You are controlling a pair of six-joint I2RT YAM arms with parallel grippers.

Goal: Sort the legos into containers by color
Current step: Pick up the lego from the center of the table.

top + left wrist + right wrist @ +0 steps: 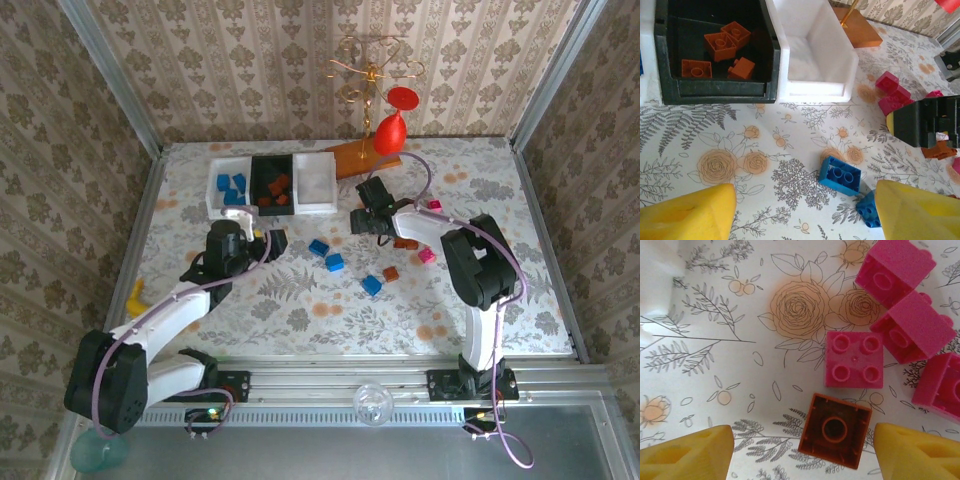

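Sorting looks about half done: blue bricks (pixel 231 188) in one white bin (pixel 212 192), brown bricks (pixel 720 42) in the black bin (pixel 715 92), pink bricks (pixel 854 360) loose on the table (pixel 300 310), left tool (pixel 805 202) released and empty, right tool (pixel 804 440) unclenched astride a loose brown brick (pixel 835 430).

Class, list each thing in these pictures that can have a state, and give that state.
Left white bin: holds blue bricks.
Black bin: holds orange bricks.
Right white bin: empty.
Left pincer: open, holding nothing.
Right pincer: open around upturned brick.
Pink brick: studs up.
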